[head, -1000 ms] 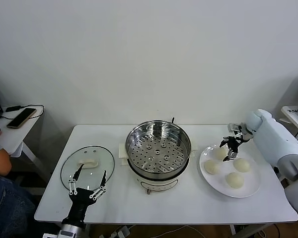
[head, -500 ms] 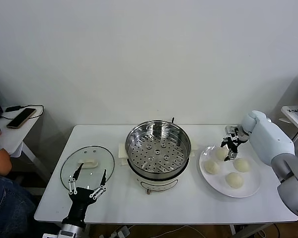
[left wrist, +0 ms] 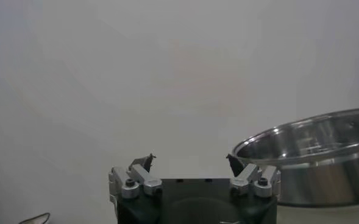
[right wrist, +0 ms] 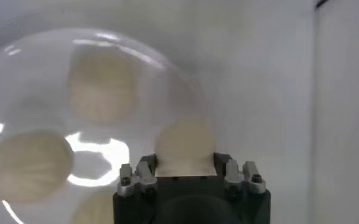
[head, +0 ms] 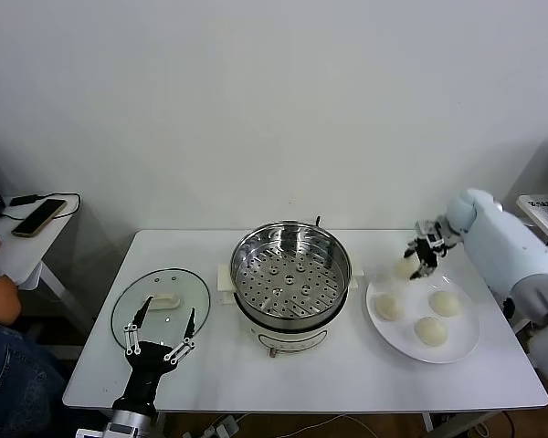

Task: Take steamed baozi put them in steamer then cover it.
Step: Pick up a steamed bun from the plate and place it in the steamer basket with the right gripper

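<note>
My right gripper is shut on one steamed baozi and holds it just above the back edge of the white plate. In the right wrist view the bun sits between the closed fingers of the right gripper. Three more baozi lie on the plate. The steamer stands open at the table's centre, its perforated tray bare. The glass cover lies flat at the left. My left gripper is open and empty by the cover's near edge.
The plate with its three buns lies below the right gripper. The steamer's steel wall shows in the left wrist view beyond the left gripper. A side table with a phone stands far left.
My right gripper has taken hold of the back baozi and lifted it off the plate, moving slightly up and back. The left arm has not moved.
</note>
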Robot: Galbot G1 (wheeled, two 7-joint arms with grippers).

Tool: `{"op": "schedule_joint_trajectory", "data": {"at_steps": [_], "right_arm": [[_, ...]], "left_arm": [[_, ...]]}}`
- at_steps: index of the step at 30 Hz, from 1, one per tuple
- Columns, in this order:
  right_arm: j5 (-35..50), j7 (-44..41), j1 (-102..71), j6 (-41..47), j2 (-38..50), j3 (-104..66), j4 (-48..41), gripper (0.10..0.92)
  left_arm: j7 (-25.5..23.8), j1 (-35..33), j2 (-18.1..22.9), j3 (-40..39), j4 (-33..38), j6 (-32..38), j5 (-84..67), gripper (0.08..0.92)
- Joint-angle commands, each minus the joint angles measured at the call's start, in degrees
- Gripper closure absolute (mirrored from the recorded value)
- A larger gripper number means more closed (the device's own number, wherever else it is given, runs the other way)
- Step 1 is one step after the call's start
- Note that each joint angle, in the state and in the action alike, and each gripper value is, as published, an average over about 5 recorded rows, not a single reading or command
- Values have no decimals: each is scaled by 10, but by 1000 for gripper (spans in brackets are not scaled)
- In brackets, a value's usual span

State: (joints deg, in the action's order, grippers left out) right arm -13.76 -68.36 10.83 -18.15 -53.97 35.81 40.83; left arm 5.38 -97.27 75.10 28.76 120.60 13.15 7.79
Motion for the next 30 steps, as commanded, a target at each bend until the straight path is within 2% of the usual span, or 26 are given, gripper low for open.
{"op": "schedule_joint_trajectory", "data": {"at_steps": [1,7,13,20,30], "right_arm": [[99,-12,95,-67,45,109,189,360],[90,-12,178,-144,14,180,303,335],[36,-16,192,-215,-48,198,332,325],[-55,-16,145,-246,-119,200,293,321],[-168,1,75,-264,-211,161,169,321]], "left_arm": [[1,2,-1,-3,2,-1,0,177],[2,0,2,-5,1,1,0,177],[3,-6,3,-6,10,2,0,177],[5,-9,4,-3,16,5,-1,177],[9,-7,3,-1,14,9,-6,177]]}}
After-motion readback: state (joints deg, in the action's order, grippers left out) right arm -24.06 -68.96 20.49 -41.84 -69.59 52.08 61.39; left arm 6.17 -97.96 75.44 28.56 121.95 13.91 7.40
